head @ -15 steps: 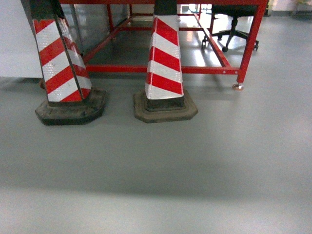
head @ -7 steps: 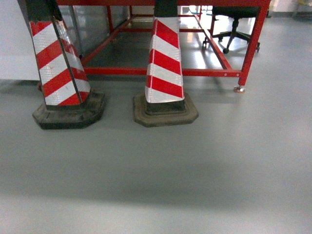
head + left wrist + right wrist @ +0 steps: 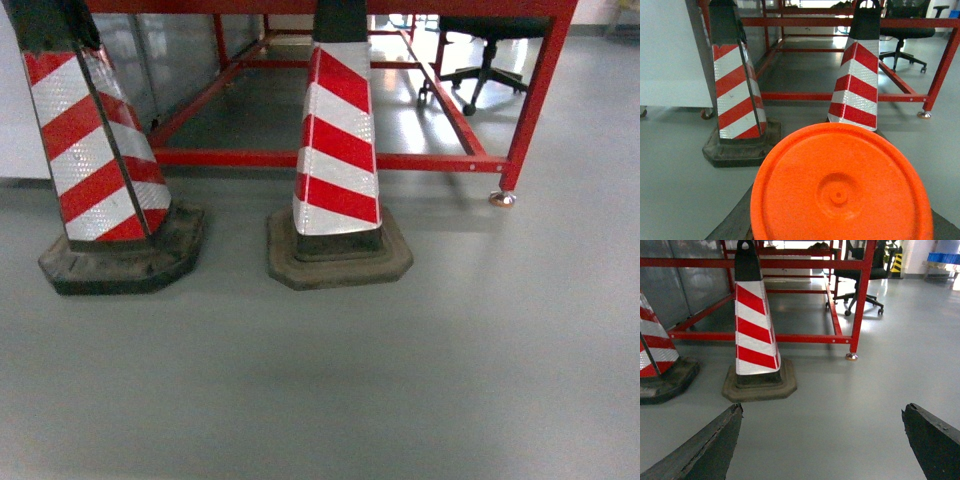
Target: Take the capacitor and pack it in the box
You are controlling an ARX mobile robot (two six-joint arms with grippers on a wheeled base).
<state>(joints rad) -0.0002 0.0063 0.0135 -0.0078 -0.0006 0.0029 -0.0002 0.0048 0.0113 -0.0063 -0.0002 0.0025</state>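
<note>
Capacitor: the orange disc in the left gripper. Box: doesn't show in any of the three views, so position can't be told.

Head view: grey floor (image 3: pixel 400 380) w/ two red-and-white striped traffic cones on black bases. Left cone (image 3: pixel 90 150) leans slightly; centre cone (image 3: pixel 338 150) stands upright, just beside it, bases apart. Behind both: red steel frame (image 3: pixel 440 161), its caster foot (image 3: pixel 502 198) on the floor at right. Black office chair (image 3: pixel 490 60) beyond the frame, upper right.

Left wrist view: orange round disc (image 3: pixel 840 190) w/ a small raised hub fills the lower half, covering the left gripper (image 3: pixel 837 230); only dark edges (image 3: pixel 732 225) show at the bottom corners. Jaws are closed on the disc.

Right wrist view: right gripper (image 3: pixel 822 440) w/ two dark fingertips (image 3: pixel 705 445) at the bottom corners, spread wide apart, nothing between them but bare floor. Centre cone ahead, well apart from the tips.
</note>
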